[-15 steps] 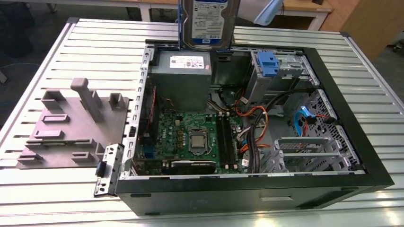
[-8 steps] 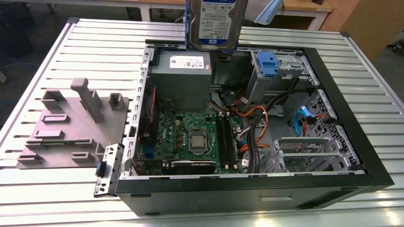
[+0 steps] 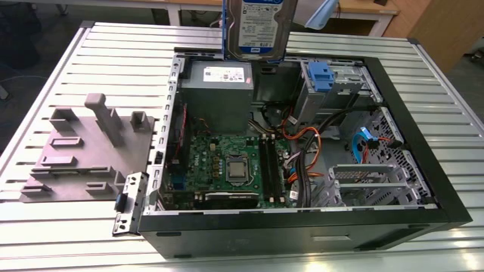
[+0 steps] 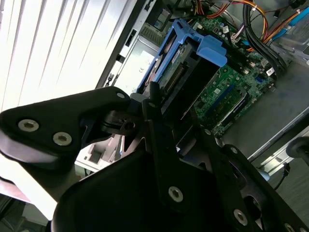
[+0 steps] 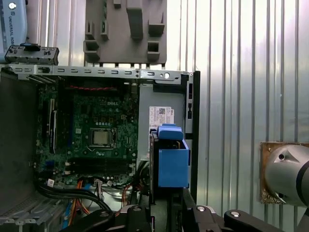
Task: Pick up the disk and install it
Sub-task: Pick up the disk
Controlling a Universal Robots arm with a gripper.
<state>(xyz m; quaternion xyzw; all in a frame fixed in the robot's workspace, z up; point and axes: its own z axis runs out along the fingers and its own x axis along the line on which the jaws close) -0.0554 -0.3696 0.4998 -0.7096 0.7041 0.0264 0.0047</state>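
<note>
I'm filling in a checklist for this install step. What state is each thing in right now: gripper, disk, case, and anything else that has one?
gripper: shut on the disk.
disk: lifted, held upright above the case, not yet installed.
computer case: lying on its side, side panel off, inside exposed.
processor socket: uncovered, no cooler on it.

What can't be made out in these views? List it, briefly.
Exterior view: the disk is cut off by the upper edge.
First wrist view: the disk is edge-on, label hidden; the end effector is cut by the frame edge.
Second wrist view: the end effector's linkage hides part of the motherboard.
</note>
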